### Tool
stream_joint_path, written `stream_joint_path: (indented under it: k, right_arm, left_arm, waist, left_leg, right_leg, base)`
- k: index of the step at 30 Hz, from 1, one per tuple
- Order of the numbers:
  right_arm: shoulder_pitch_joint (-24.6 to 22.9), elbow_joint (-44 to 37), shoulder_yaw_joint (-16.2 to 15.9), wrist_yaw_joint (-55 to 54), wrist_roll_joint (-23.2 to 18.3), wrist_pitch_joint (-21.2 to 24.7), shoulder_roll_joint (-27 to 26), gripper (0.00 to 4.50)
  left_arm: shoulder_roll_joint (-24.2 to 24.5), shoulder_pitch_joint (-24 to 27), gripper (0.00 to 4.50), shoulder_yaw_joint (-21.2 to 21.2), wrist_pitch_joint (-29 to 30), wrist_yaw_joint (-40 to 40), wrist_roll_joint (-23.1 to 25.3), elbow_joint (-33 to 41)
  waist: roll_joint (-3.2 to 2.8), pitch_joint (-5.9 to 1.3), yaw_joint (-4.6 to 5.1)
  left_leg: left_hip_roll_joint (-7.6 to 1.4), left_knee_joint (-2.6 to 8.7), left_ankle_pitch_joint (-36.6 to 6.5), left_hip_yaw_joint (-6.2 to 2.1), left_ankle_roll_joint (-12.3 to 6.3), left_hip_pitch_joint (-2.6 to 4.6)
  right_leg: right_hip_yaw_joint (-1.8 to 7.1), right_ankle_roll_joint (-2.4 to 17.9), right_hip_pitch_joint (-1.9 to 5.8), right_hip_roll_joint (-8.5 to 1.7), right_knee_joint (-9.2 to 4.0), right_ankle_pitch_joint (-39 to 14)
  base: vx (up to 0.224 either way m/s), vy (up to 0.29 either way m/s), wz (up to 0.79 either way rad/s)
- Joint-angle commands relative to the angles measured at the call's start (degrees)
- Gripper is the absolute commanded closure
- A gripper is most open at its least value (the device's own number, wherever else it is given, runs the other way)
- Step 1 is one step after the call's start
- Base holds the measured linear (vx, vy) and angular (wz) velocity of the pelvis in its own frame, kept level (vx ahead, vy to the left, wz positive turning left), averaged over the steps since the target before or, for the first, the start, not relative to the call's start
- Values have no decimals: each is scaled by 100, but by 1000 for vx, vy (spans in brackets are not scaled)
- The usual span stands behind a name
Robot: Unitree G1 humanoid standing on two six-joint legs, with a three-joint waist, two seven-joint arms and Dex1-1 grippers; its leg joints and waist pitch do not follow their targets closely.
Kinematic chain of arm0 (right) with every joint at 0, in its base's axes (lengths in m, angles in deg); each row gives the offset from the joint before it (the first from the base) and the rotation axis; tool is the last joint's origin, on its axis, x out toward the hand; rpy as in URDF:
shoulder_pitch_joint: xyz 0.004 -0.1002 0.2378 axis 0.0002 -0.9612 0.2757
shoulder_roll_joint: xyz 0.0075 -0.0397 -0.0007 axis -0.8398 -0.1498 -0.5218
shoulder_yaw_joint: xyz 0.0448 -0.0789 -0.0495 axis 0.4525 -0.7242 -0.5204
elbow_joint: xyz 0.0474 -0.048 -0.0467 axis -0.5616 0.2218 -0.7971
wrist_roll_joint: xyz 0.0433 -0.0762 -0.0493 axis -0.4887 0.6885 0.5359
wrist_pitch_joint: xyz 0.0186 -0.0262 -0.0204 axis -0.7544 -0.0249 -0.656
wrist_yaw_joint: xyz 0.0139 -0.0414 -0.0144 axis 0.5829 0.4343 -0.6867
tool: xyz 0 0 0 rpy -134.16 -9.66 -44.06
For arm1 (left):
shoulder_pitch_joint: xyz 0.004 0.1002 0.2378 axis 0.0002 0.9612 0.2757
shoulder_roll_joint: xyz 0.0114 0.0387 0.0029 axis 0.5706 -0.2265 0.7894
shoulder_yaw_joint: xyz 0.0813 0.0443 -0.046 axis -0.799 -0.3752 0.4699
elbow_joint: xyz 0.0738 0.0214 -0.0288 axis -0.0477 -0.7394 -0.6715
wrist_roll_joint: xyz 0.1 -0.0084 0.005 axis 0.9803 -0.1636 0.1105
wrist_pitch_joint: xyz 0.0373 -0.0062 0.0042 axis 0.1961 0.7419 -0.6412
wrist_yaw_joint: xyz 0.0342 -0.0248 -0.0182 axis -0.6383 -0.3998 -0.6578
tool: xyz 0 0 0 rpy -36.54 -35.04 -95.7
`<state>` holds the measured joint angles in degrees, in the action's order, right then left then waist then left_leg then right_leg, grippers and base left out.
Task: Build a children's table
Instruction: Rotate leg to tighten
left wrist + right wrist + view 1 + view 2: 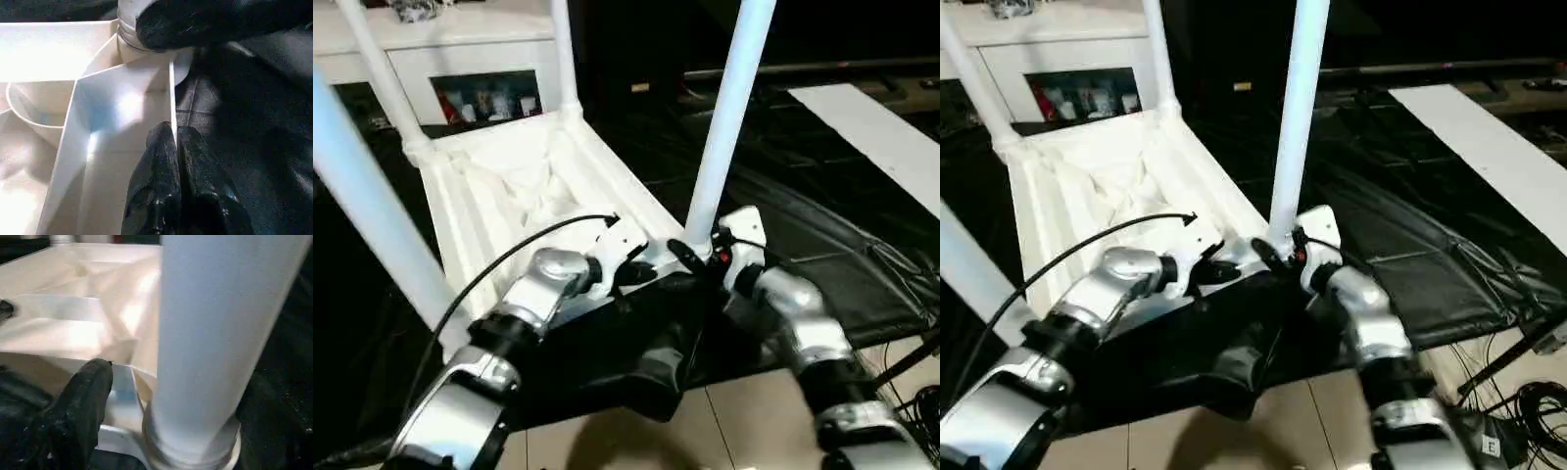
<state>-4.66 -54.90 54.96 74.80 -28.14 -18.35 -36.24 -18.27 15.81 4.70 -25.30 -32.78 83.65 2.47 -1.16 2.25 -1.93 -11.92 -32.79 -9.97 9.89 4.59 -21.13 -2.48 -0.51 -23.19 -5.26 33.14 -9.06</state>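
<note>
The children's table lies upside down on black cloth, its white ribbed tabletop (480,211) facing up. Several white tube legs stand in its corner sockets. One of them, the near right leg (729,108), rises between my arms. My left gripper (631,274) is shut, pinching the thin near rim of the tabletop (171,98) beside that leg's socket. My right gripper (703,257) is at the foot of the near right leg (215,333), open, one black finger (83,401) standing a little clear of the tube and the other on its far side.
A white cabinet (460,49) with a glass door stands behind the table. Black cloth (822,225) covers the work table to the right, with a white board (881,137) beyond it. Loose cables (1528,401) lie on the tiles at the near right.
</note>
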Motion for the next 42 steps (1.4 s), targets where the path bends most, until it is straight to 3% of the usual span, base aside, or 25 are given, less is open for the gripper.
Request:
stream_joint_path:
  k: [1, 4, 8, 13, 17, 29, 38, 40, 42]
  right_arm:
    - [-133, -267, -306, 566, 24, 45, 131, 58]
    - [-448, -650, -630, 1708, 47, -29, 776, 58]
    - [-613, -887, -684, 2281, -49, -34, 1064, 58]
    - [-699, -1142, -771, 2590, -218, 153, 1201, 58]
    - [-748, -1251, -881, 2762, -267, 237, 1289, 58]
    - [-653, -1107, -913, 2929, -164, 276, 1300, 172]
    - [-683, -978, -809, 2752, -129, 320, 1191, 187]
    - [-692, -871, -699, 2480, -137, 347, 1072, 187]
    - [-655, -663, -533, 1944, -104, 357, 848, 188]
  left_arm:
    - [123, 228, 450, -241, 194, 198, 151, -57]
    - [477, 493, 450, -384, 235, 956, -12, 576]
    - [884, 784, 450, -556, -79, 1875, -266, 1198]
    - [1144, 960, 450, -614, -3, 2304, -408, 1653]
    - [1189, 1015, 450, -590, 120, 2376, -442, 1846]
    - [1217, 1061, 450, -555, 235, 2360, -411, 1993]
    - [1153, 1068, 450, -547, 286, 2198, -335, 1855]
    - [1034, 1014, 450, -489, 344, 1974, -298, 1701]
    - [799, 863, 450, -389, 382, 1524, -200, 1364]
  waist:
    - [88, -354, -42]
    - [106, -336, -68]
    - [72, -304, -38]
    - [61, -322, -47]
    - [63, -323, -99]
    - [103, -332, -107]
    - [100, -339, -96]
    - [98, -324, -90]
    - [83, -311, -65]
  left_leg:
    - [-45, 326, -1063, 66, -504, 7]
    - [-60, 338, -1207, 65, -527, 13]
    - [-75, 391, -1615, 51, -380, 32]
    - [-92, 388, -1580, 58, -323, 73]
    - [-83, 378, -1434, 66, -338, 60]
    - [-65, 359, -1271, 64, -335, 40]
    - [-58, 341, -1173, 71, -369, 41]
    - [-58, 347, -1269, 72, -341, 40]
    - [-41, 362, -1526, 63, -200, 60]
  right_leg:
    - [113, 1366, 300, -176, -313, -991]
    - [111, 1361, 311, -174, -320, -1144]
    - [116, 1256, 255, -173, -376, -1735]
    - [133, 1355, 235, -145, -334, -1381]
    - [141, 1372, 259, -152, -307, -1194]
    - [135, 1287, 270, -160, -304, -1301]
    - [135, 1333, 273, -151, -290, -1165]
    - [134, 1315, 265, -154, -307, -1319]
    - [130, 1195, 239, -154, -359, -1758]
  base:
    - [0, 0, 0]
    - [0, 0, 0]
    - [0, 0, 0]
    - [0, 0, 0]
    - [0, 0, 0]
    - [0, 0, 0]
    - [0, 0, 0]
    - [0, 0, 0]
    - [0, 0, 0]
